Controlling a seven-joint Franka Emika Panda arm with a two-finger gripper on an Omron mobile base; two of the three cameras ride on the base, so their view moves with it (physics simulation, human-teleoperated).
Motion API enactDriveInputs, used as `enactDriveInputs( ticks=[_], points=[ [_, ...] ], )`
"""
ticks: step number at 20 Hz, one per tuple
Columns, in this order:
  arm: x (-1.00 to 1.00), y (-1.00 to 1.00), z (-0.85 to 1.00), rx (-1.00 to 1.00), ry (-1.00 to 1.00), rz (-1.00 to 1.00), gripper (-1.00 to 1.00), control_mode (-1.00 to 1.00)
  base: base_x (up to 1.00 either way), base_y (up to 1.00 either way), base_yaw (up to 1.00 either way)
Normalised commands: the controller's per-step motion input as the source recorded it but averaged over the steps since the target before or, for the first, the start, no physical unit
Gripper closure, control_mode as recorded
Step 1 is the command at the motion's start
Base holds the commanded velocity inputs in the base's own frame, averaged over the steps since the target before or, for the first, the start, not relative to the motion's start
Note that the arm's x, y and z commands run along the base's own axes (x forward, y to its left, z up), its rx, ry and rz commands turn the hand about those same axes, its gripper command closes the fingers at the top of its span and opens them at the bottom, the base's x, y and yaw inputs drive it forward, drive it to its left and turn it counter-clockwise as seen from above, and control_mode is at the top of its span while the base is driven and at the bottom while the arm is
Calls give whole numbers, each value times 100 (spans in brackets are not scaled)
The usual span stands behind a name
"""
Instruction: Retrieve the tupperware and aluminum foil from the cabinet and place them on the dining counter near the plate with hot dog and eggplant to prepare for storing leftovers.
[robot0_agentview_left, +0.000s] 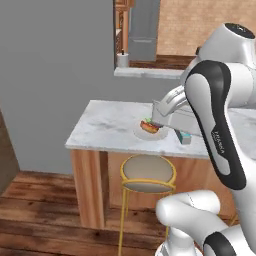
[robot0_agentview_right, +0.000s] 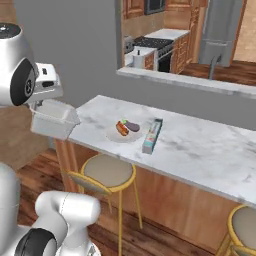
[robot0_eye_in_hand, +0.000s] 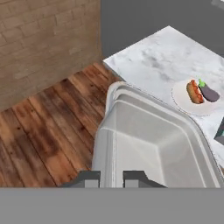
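My gripper (robot0_eye_in_hand: 111, 178) is shut on the near rim of the tupperware (robot0_eye_in_hand: 148, 140), a clear greyish tub. The tub hangs in the air just off the left end of the dining counter (robot0_agentview_right: 200, 145), partly over the wooden floor. From the right base view the tupperware (robot0_agentview_right: 52, 120) sits under my hand, left of the slab. The plate (robot0_agentview_right: 125, 131) with hot dog and eggplant rests on the marble, and the aluminum foil (robot0_agentview_right: 152, 135) lies right beside it. In the hand view the plate (robot0_eye_in_hand: 192, 98) is at the right. My arm hides part of the tupperware (robot0_agentview_left: 167, 114) in the left base view.
A yellow-legged stool (robot0_agentview_left: 147, 172) stands under the counter below the plate, and a second stool (robot0_agentview_right: 242, 225) shows at the far right. A grey wall with a pass-through ledge (robot0_agentview_right: 190, 82) rises behind the counter. Wooden floor (robot0_eye_in_hand: 48, 127) lies to the left.
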Motion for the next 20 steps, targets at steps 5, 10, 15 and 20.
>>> enactDriveInputs(
  ticks=[5, 10, 15, 20],
  points=[
    [0, 0, 0, 0, 0, 0, 100, 100, 100, 73, -52],
    [0, 0, 0, 0, 0, 0, 100, 100, 100, 65, -52],
    [38, 24, -11, -4, -10, -19, 100, -100, 60, 34, -31],
    [82, 71, -43, -9, -15, -37, 100, -100, 0, 0, 0]
  ],
)
